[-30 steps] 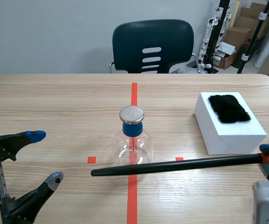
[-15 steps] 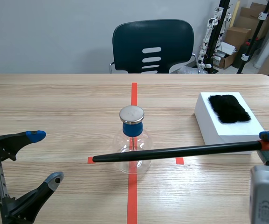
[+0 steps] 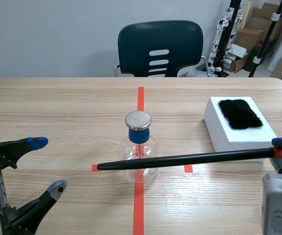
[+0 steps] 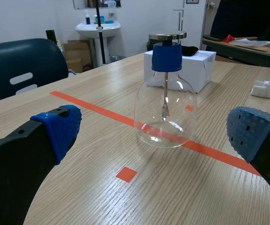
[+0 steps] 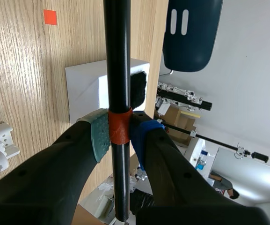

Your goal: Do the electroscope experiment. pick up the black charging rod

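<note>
Black charging rod, a long slim bar, is carried roughly level above the wooden table, its free end reaching mid-table. Left jaws stand wide apart and empty, blue pads showing. At centre: clear glass electroscope flask with blue stopper and metal disc, behind the rod's tip. Further right: white block topped with black fur. Right jaws clamp the rod at its orange-red band. Judgement: the pickup looks complete; a firm clamp, a level bar and a tip kept off the glass serve best.
</note>
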Robot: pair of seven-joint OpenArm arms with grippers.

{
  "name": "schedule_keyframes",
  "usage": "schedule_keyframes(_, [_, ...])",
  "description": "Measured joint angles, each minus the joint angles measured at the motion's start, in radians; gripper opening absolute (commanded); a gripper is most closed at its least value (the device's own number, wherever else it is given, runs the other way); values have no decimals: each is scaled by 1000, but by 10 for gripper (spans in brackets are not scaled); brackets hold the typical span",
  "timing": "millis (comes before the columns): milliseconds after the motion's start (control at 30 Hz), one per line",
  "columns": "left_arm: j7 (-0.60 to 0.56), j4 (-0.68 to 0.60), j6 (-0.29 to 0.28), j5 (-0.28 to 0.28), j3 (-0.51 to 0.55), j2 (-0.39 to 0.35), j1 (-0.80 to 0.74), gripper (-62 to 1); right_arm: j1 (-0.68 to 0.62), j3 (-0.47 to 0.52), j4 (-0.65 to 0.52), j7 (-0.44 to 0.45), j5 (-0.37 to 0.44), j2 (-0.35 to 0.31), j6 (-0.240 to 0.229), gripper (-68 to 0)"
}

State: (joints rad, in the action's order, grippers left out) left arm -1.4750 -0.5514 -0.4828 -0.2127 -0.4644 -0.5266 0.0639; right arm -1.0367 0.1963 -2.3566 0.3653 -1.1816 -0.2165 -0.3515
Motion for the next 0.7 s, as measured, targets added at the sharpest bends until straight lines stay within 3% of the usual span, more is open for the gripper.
schedule_keyframes(700, [0, 0, 0, 0, 0, 0, 0, 14, 0, 0, 0, 25, 0, 0, -2, -669])
